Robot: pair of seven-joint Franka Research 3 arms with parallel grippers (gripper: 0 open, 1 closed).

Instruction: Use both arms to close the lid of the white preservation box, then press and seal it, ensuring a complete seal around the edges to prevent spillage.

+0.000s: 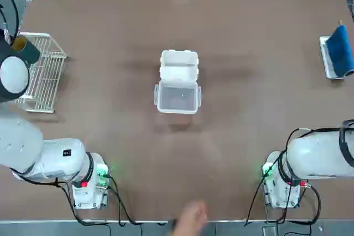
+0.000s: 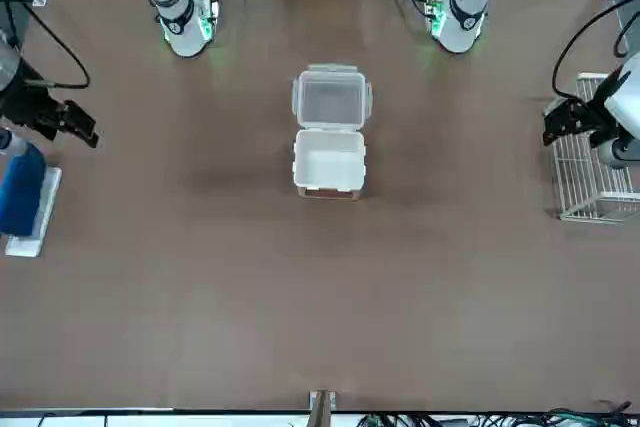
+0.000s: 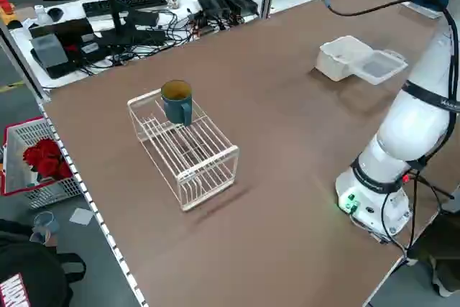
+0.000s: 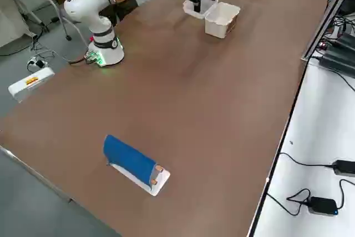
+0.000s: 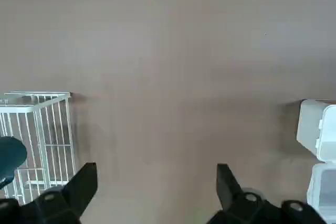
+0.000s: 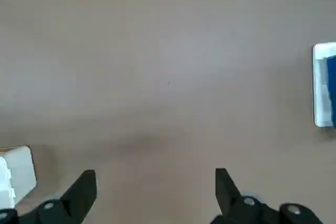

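Note:
The white preservation box (image 1: 178,65) stands open in the middle of the brown table, also seen in the front view (image 2: 329,165) and the left side view (image 3: 343,57). Its lid (image 1: 177,99) lies flipped back flat on the side nearer the arms' bases, hinged to the box (image 2: 332,100). My left gripper (image 2: 557,125) hovers open above the table beside the wire rack, far from the box; its wrist view shows the fingers spread (image 5: 152,182) over bare table. My right gripper (image 2: 85,125) hangs open near the blue-topped tray, fingers apart (image 6: 152,184) with nothing between them.
A white wire rack (image 1: 41,73) with a teal cup (image 3: 176,102) sits at the table's left edge. A blue-topped tray (image 1: 337,56) lies at the right edge. A person's hand (image 1: 191,216) shows at the table's near edge between the arm bases.

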